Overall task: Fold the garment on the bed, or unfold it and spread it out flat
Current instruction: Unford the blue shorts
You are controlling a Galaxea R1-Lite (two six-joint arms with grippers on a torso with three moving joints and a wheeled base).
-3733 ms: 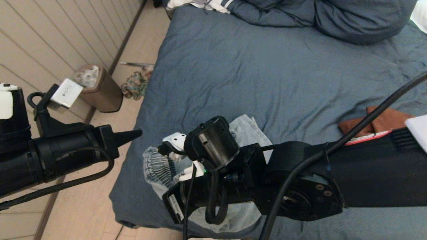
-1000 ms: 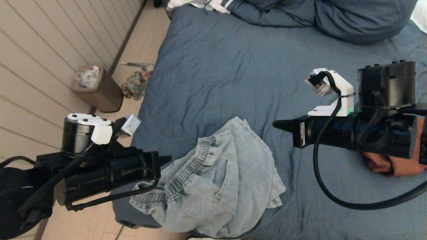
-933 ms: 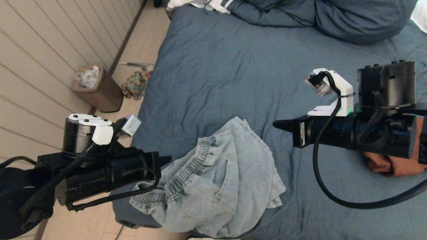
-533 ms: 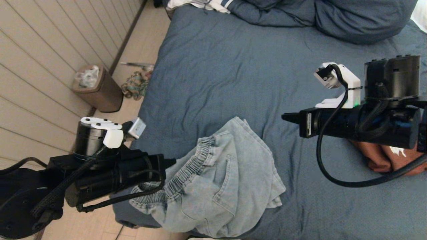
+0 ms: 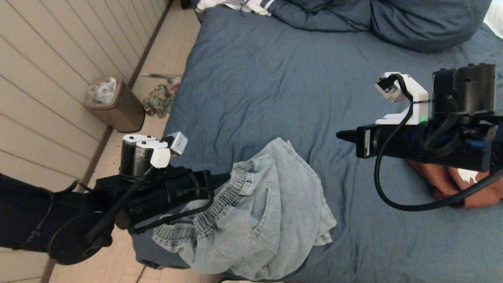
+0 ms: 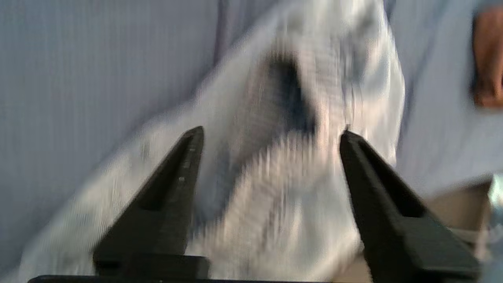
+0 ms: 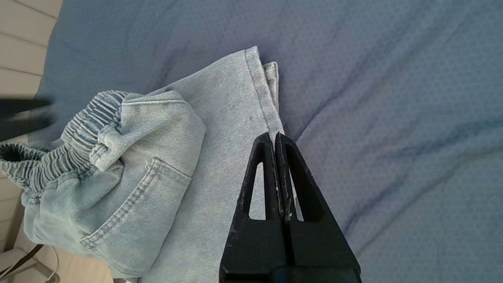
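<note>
On the bed (image 5: 275, 78): rumpled pale denim shorts (image 5: 255, 220), ribbed elastic waistband.
Left gripper (image 6: 271, 133): fingers spread, waistband seemingly between them, contact unclear.
Right gripper (image 7: 275, 137): clenched, empty, above the cover.

No text can be read — labels too small.

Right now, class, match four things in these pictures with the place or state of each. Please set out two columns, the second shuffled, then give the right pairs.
Things:
1. denim shorts
2. left claw
3. right claw
4. brown bin

Places or states:
A. shut, above the bed, holding nothing
B. on the floor by the wall
C. crumpled at the bed's near corner
D. open, at the elastic waistband

Pairs: 1-C, 2-D, 3-A, 4-B
</note>
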